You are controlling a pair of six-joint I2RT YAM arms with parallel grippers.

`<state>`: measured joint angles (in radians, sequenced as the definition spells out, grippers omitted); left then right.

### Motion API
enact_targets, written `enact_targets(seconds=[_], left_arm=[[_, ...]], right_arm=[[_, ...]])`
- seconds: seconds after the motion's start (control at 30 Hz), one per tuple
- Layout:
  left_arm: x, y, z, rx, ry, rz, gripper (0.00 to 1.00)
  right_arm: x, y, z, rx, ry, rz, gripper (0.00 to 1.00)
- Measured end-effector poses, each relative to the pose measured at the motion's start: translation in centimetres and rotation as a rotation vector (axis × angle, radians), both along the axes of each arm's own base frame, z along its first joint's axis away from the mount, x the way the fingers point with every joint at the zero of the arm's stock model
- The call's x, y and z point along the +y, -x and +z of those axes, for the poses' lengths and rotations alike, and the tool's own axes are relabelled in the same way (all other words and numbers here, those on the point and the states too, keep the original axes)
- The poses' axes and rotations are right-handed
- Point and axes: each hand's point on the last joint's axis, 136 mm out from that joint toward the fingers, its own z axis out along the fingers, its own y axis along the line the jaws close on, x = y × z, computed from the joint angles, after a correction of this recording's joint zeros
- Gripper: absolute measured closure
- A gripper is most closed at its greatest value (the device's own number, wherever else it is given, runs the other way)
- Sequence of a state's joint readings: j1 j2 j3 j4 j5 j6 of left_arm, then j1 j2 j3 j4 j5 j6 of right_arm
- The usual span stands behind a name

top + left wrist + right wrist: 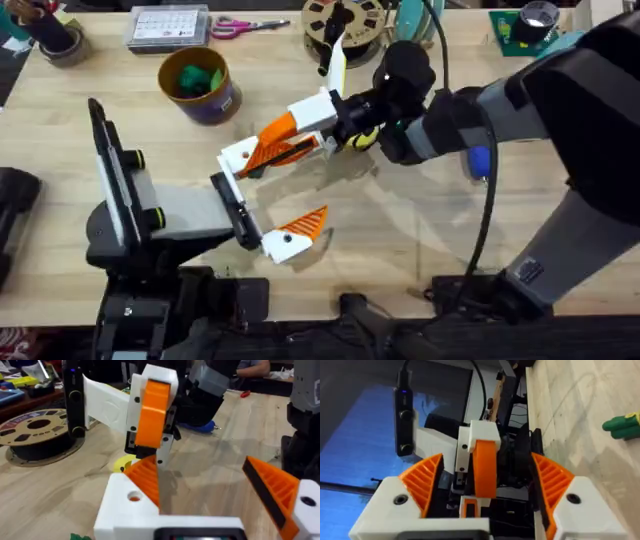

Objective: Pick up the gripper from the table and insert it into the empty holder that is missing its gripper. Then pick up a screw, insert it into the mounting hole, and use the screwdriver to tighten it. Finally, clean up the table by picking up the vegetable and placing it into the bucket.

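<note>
1. The left gripper (308,183) lies low over the table at centre-left in the overhead view. Its two white fingers are spread wide apart and nothing is clamped between them.
2. The bucket (200,88) stands upright toward the table's far side, beyond the left arm. It has bright green lumps (197,78) inside.
3. The far finger of the left gripper is the white holder (240,156). An orange ribbed gripper (270,151) is seated on it. The near finger (285,243) also carries an orange ribbed pad (312,222).
4. The right gripper (278,136) reaches across the middle from the right and meets the holder end-on. In the right wrist view its fingers (422,480) stand well apart, with the left arm's white-and-orange finger between them. I cannot tell whether they touch it.
5. A yellow disc (365,139) lies on the table just under the right arm's wrist. In the left wrist view it is behind the holder (120,465).
6. A brown filament spool (345,25) lies flat at the far edge.
7. The blue screwdriver (481,161) lies on the table to the right, partly covered by the right arm's forearm.
</note>
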<state>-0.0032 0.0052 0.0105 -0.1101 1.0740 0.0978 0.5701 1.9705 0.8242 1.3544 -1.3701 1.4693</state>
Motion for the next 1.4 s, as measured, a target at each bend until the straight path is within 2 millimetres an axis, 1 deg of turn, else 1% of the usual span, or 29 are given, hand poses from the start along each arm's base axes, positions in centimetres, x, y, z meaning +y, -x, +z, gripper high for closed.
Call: enact_targets(seconds=[0.27, 0.33, 0.43, 0.63, 0.73, 0.9, 1.03, 1.13, 1.2, 1.3, 1.4], left_arm=[[0.0, 0.0, 0.0, 0.0, 0.0, 0.0, 0.01], [0.0, 0.0, 0.0, 0.0, 0.0, 0.0, 0.011], [0.0, 0.0, 0.0, 0.0, 0.0, 0.0, 0.011], [0.0, 0.0, 0.0, 0.0, 0.0, 0.0, 0.01], [0.0, 0.0, 0.0, 0.0, 0.0, 0.0, 0.01], [0.0, 0.0, 0.0, 0.0, 0.0, 0.0, 0.01], [0.0, 0.0, 0.0, 0.001, 0.0, 0.0, 0.01], [0.0, 0.0, 0.0, 0.001, 0.0, 0.0, 0.009], [0.0, 0.0, 0.0, 0.001, 0.0, -0.001, 0.011], [0.0, 0.0, 0.0, 0.001, 0.0, -0.003, 0.01], [0.0, 0.1, 0.0, 0.001, 0.0, -0.003, 0.012]], right_arm=[[-0.1, -0.2, 0.0, 0.0, 0.0, -0.005, 0.005], [-0.4, -0.5, 0.0, 0.0, 0.0, -0.015, 0.005], [-1.2, -1.7, 0.0, 0.0, 0.0, -0.049, 0.005], [-3.9, -4.7, 0.0, 0.0, 0.006, -0.136, 0.005], [-5.7, -6.1, 0.6, 0.022, 0.027, -0.174, 0.005], [-9.0, -8.8, 3.3, 0.036, 0.055, -0.255, 0.005], [-11.3, -10.0, 5.5, -0.004, 0.06, -0.313, 0.005], [-12.4, -10.3, 6.5, -0.026, 0.076, -0.347, 0.005], [-13.0, -10.2, 6.4, -0.019, 0.118, -0.382, 0.005], [-13.7, -9.6, 5.5, -0.034, 0.195, -0.419, 0.004], [-14.4, -8.5, 4.0, -0.074, 0.311, -0.45, 0.004]])
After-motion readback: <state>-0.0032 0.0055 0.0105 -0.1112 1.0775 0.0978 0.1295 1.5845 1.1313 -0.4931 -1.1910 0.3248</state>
